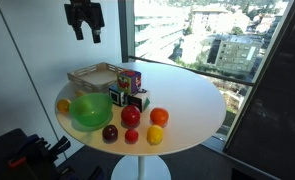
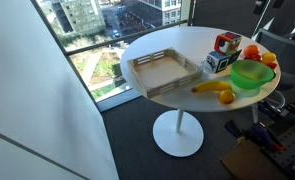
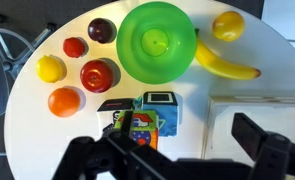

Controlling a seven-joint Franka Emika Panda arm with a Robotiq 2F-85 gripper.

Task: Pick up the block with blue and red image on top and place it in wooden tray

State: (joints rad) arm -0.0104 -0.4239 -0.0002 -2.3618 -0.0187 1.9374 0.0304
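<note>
The block (image 1: 130, 80) has magenta sides and sits stacked on two black-and-white cubes (image 1: 128, 98) near the table's middle. In the wrist view its top picture (image 3: 137, 128) shows red, blue and green. It also shows in an exterior view (image 2: 226, 44). The wooden tray (image 1: 95, 76) lies empty beside the cubes, by the table's window-side edge (image 2: 165, 70); its rim shows at the right of the wrist view (image 3: 249, 103). My gripper (image 1: 84, 20) hangs high above the table, open and empty. In the wrist view the gripper (image 3: 186, 128) has the block under its left finger.
A bright-green bowl (image 3: 155, 40) stands beside the cubes. Around it lie toy fruits: a banana (image 3: 227, 62), a lemon (image 3: 51, 68), an orange (image 3: 65, 101), red apples (image 3: 97, 74) and a dark plum (image 3: 102, 30). The round white table (image 1: 192, 100) stands by a large window.
</note>
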